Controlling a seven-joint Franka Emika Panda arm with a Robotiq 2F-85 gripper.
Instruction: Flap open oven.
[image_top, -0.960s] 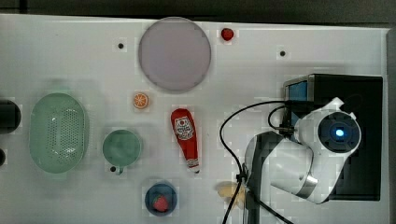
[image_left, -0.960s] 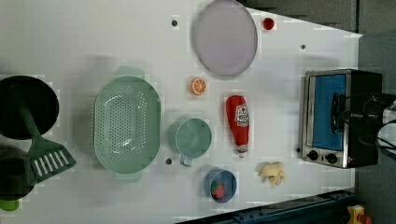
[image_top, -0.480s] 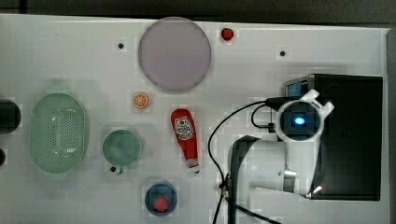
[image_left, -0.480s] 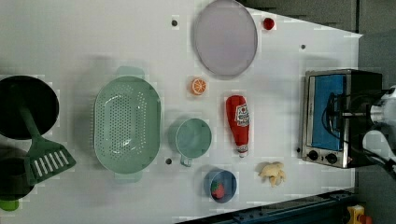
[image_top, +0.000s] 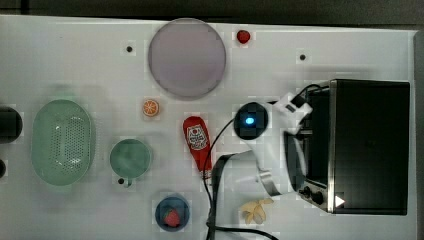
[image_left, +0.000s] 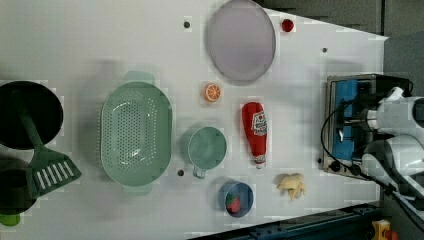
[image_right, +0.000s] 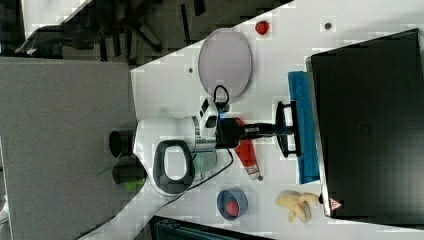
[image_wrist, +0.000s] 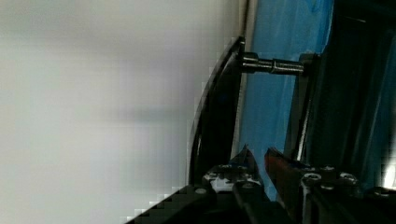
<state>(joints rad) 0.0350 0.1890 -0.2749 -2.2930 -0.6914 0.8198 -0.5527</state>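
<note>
One oven (image_top: 370, 145) sat at the bench (image_top: 75, 60) edge on the top view's right, its blue-tinted door (image_right: 302, 127) facing the bench's middle. Fingers (image_right: 286, 129) reached steeply down to the dark handle (image_right: 281, 129), pinched narrowly about its bar. Ketchup bottle (image_top: 197, 142) lay near the bench's middle, well apart from the oven.

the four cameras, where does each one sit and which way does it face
Top view: overhead, looking down; white arm reaches the oven.
Left view: high above the table; arm at the left view's right edge.
Right view: raised, rotated; end effector at the oven's handle.
Wrist view: close behind the fingertips, facing the blue door.
Top and left views share the ketchup bottle.
</note>
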